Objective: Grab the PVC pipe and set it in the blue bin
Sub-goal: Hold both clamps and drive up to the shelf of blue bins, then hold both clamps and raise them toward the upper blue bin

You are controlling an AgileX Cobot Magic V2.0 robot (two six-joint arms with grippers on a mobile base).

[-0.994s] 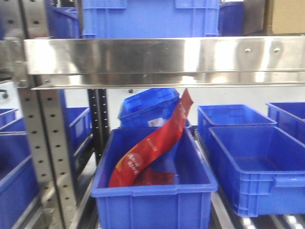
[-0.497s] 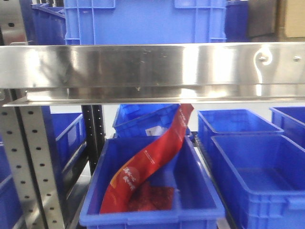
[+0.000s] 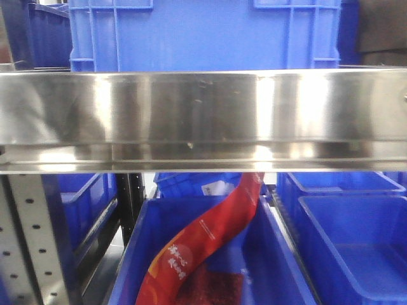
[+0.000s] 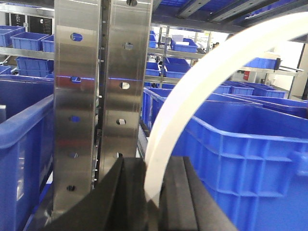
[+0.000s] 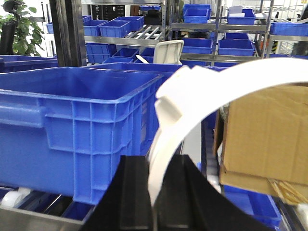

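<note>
**Front view.** A steel shelf rail (image 3: 203, 117) crosses the middle of the frame. A top-shelf bin (image 3: 203, 32) stands above it. Below, a lower bin (image 3: 275, 254) holds a red bag (image 3: 210, 238) leaning up toward the rail. Neither arm nor any pipe shows here.

**Left wrist view.** The left fingers (image 4: 126, 192) are closed tight on the lower end of the white PVC pipe (image 4: 195, 91), with no gap beside it. From the grip the pipe's long axis runs upward, then bows over to the right and leaves the frame at the top right. A perforated steel upright (image 4: 101, 96) stands just to its left. A ribbed blue crate (image 4: 250, 154) sits to its right, under the arc.

**Right wrist view.** The right fingers (image 5: 130, 192) are likewise clamped on a white PVC pipe (image 5: 250, 77), which carries a coupling (image 5: 175, 98) just above the grip. It also rises and sweeps right, passing in front of a cardboard box (image 5: 260, 139). I cannot tell whether both arms hold the same pipe.

An open blue bin (image 5: 72, 120) lies to the left of these fingers, on the side away from the pipe's sweep. If that is the target, the right arm looks nearer, and the free length would likely have to swing leftward over the rim before release.
</note>
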